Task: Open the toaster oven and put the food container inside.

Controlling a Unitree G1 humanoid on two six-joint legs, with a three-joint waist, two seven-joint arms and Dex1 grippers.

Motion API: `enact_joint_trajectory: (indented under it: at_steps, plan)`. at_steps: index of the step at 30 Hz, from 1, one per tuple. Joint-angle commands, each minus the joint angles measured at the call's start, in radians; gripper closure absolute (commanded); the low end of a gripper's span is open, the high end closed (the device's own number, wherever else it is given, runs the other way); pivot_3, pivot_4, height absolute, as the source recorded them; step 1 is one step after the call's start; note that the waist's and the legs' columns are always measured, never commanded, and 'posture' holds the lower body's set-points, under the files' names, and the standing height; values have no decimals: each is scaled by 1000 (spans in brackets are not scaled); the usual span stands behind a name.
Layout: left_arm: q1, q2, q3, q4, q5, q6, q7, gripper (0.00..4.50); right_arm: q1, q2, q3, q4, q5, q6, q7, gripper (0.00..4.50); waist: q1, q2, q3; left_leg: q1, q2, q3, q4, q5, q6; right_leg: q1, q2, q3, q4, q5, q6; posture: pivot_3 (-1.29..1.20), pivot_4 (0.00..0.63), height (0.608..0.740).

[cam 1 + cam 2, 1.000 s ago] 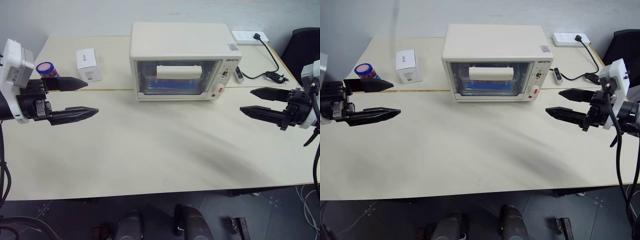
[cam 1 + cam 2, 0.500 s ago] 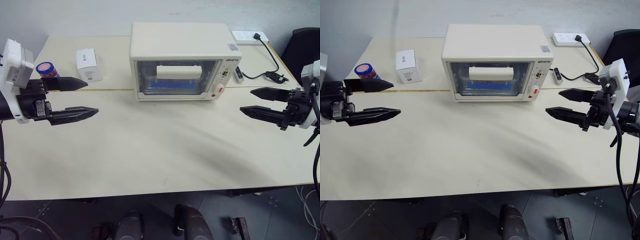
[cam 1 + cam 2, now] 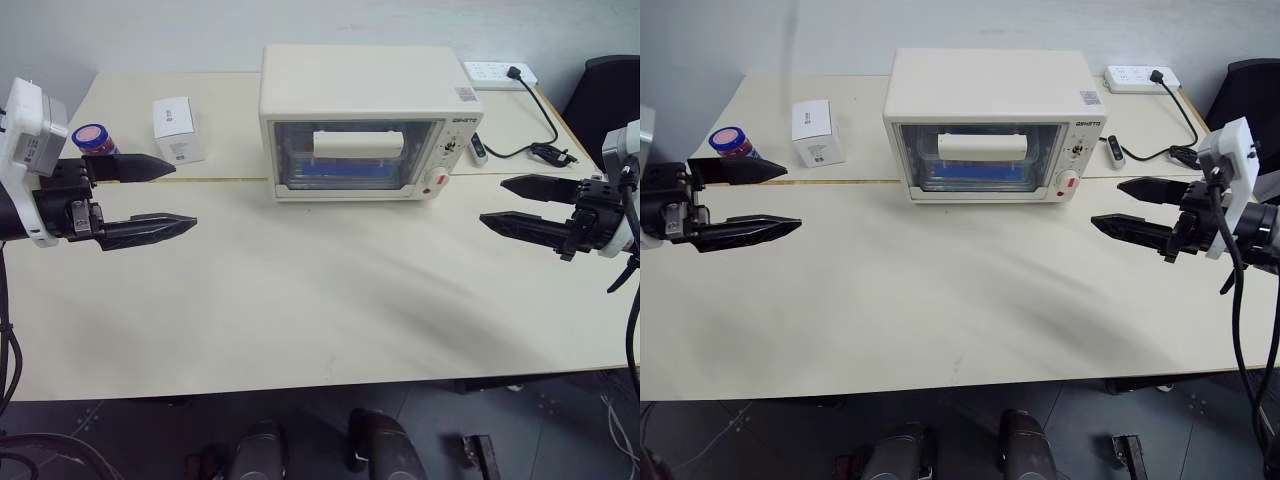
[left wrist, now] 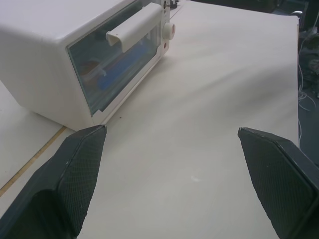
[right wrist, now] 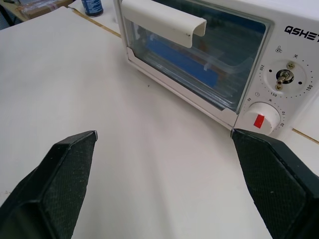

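Observation:
The cream-white toaster oven (image 3: 360, 90) stands at the back middle of the table with its glass door shut and its bar handle (image 3: 358, 145) across the front. Through the glass I see the food container (image 5: 174, 57) inside, clear with a blue strip. My left gripper (image 3: 185, 193) hangs open and empty over the table's left side, well short of the oven. Off to the oven's right my right gripper (image 3: 492, 201) is open too, with nothing between its fingers. Both point inward towards the oven front.
A small white carton (image 3: 177, 130) and a blue-lidded jar (image 3: 93, 138) stand at the back left. A power strip (image 3: 498, 72) with a black cable (image 3: 540, 130) lies at the back right, beside a small dark stick (image 3: 479, 148). A black chair (image 3: 605, 95) is past the table's right edge.

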Motion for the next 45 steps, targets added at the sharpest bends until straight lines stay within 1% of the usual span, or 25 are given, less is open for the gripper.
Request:
enact_joint_trajectory:
  at_steps: [1, 45]
  plan:
    - [-2, 24, 35, -8, -5, -12, -3, 0, 1, -21, -49, -24, 16, -14, 1, 23, 0, 0, 0, 0, 0, 0, 0, 0, 0, 0, 0, 0, 0, 0, 0, 0, 150, 740]
    - [-2, 24, 35, -8, -5, -12, -3, 0, 1, -21, -49, -24, 16, -14, 1, 23, 0, 0, 0, 0, 0, 0, 0, 0, 0, 0, 0, 0, 0, 0, 0, 0, 150, 740]
